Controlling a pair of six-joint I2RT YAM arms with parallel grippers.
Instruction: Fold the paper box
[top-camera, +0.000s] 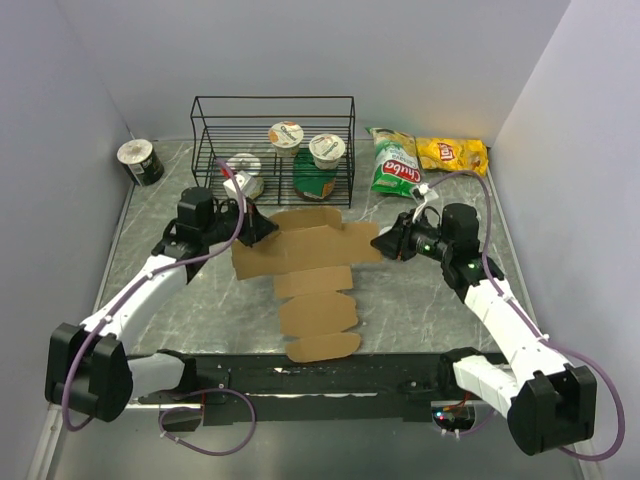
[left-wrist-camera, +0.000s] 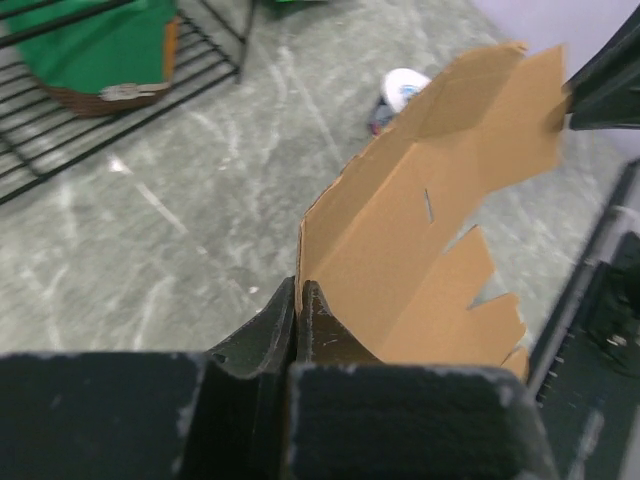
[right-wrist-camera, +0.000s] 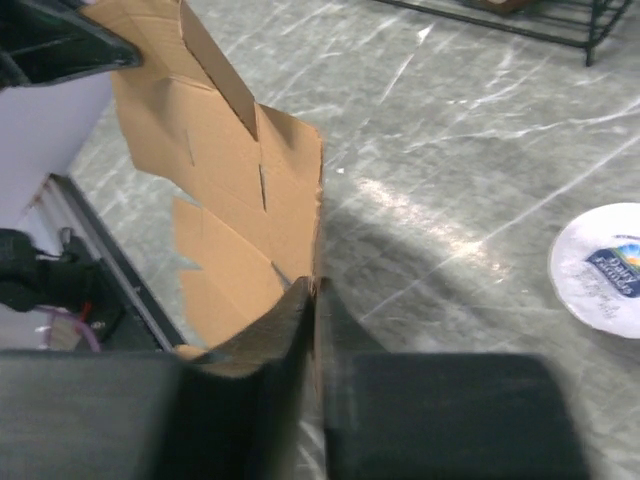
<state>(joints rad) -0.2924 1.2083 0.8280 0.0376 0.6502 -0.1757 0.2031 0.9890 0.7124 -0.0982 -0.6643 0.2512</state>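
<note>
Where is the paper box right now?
Top view: the flat paper box is mid-table in front of the wire rack, its side flaps clamped by the left gripper and right gripper.

Overhead view from behind, downward — wrist views close, facing inward, sharing the paper box (top-camera: 310, 255).

You can make out white script on the green snack bag (top-camera: 393, 168), roughly "Chiba", though not surely; the yellow bag (top-camera: 452, 154) beside it carries a red badge too small to read; the white round lid (right-wrist-camera: 600, 270) on the surface has blue print, blurred.
</note>
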